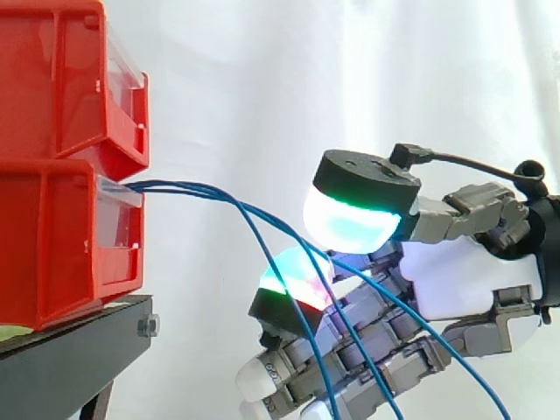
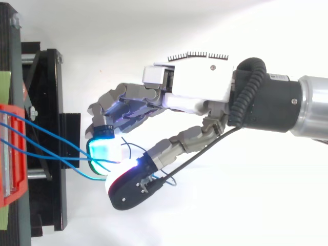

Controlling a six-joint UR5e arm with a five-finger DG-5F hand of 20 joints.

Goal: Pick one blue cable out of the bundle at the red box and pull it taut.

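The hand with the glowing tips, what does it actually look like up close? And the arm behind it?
The hand has a white, boxy palm shell and grey, jointed fingers. Their thick rounded pads glow cyan-green, white and partly red, with black caps behind. A black round wrist joins it to a silver, tube-shaped arm.

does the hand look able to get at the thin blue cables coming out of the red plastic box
Likely yes: the thin blue cables hang free from the red plastic box and run right across the hand, with nothing standing between them.
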